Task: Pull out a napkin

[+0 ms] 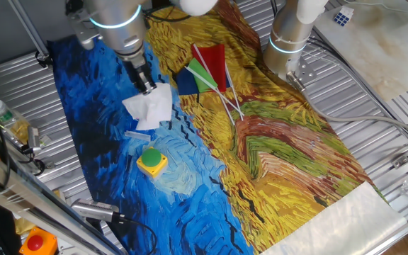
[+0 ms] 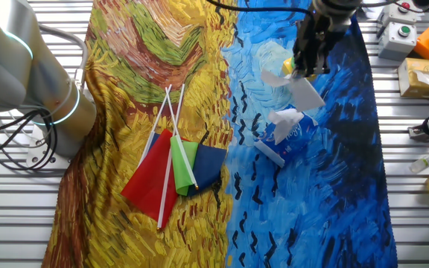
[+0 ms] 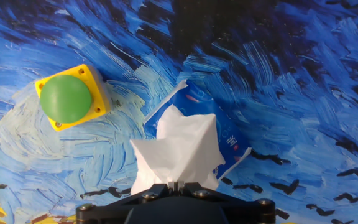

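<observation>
The white napkin (image 3: 179,149) hangs from my gripper (image 3: 178,185), whose jaws are shut on its top edge. Under it lies the blue tissue pack (image 3: 230,140), and the napkin's lower end hangs clear of the pack's opening. In one fixed view my gripper (image 1: 147,86) holds the napkin (image 1: 151,106) over the blue part of the cloth. In the other fixed view the napkin (image 2: 304,91) hangs from my gripper (image 2: 304,71) just above the pack (image 2: 293,138), where more white tissue pokes out.
A yellow box with a green button (image 3: 70,98) (image 1: 151,161) sits close to the pack. Red and green flags (image 1: 207,67) lie on the yellow part of the cloth. A second arm's base (image 1: 289,35) stands at the far edge. A pale shiny strip (image 1: 346,219) lies at the cloth's end.
</observation>
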You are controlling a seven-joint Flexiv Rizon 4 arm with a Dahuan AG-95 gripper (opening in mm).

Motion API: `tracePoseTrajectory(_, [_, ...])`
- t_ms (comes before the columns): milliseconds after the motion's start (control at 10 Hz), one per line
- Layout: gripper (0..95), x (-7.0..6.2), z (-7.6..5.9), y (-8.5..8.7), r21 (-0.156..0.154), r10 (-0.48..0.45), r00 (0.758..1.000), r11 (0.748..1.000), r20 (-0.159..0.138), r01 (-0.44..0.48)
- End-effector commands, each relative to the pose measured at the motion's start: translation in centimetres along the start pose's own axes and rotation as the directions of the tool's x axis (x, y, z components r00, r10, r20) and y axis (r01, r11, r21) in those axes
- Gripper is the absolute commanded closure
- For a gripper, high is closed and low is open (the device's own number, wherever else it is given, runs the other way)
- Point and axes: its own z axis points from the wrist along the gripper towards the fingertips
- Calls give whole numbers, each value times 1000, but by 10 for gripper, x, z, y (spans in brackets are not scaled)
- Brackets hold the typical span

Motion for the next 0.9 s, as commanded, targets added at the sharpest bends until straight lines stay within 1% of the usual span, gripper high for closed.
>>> tracePoseTrajectory(100, [950,-7,-3,6,-9,18,1000,1000,-1,-18])
tracePoseTrajectory(400, [950,-21,-7,18,-25,43,999,999,-4,-43])
tracePoseTrajectory(500, [950,-28,-7,24,-35,57,998,998,-3,-58])
tracePoseTrajectory(700, [950,-42,-10,38,-39,88,996,995,-6,-88])
tracePoseTrajectory(900, [950,-52,-11,49,-43,109,994,993,-7,-110])
